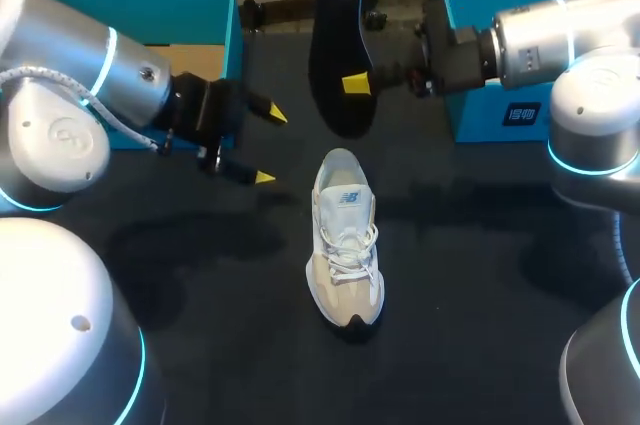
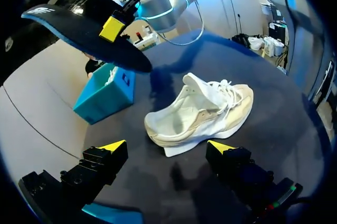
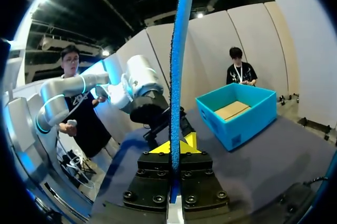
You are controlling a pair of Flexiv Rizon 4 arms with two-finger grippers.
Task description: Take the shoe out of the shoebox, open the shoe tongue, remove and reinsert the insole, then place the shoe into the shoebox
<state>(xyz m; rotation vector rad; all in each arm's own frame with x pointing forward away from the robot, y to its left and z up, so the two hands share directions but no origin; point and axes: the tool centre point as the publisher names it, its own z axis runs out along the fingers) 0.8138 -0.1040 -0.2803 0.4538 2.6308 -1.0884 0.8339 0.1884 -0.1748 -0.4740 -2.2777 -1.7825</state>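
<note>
Cream shoe [image 1: 345,240], overhead: upright, middle of the counter [image 1: 480,285], toe toward the near edge.
Black insole [image 1: 338,35], overhead: clamped by the right end effector [image 1: 357,83], raised beyond the shoe's heel.
Left wrist: left end effector [image 2: 166,146] open, empty, shoe just ahead.
Right wrist: insole edge-on, gripped.

arms [image 1: 95,70]: silver-white, cyan rings; pincers [image 1: 269,145]: black bodies, screws, yellow tips; cable [image 1: 118,125]: white braid

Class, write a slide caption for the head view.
Right claw grips the lifted insole; left claw hangs open near the shoe.
</note>
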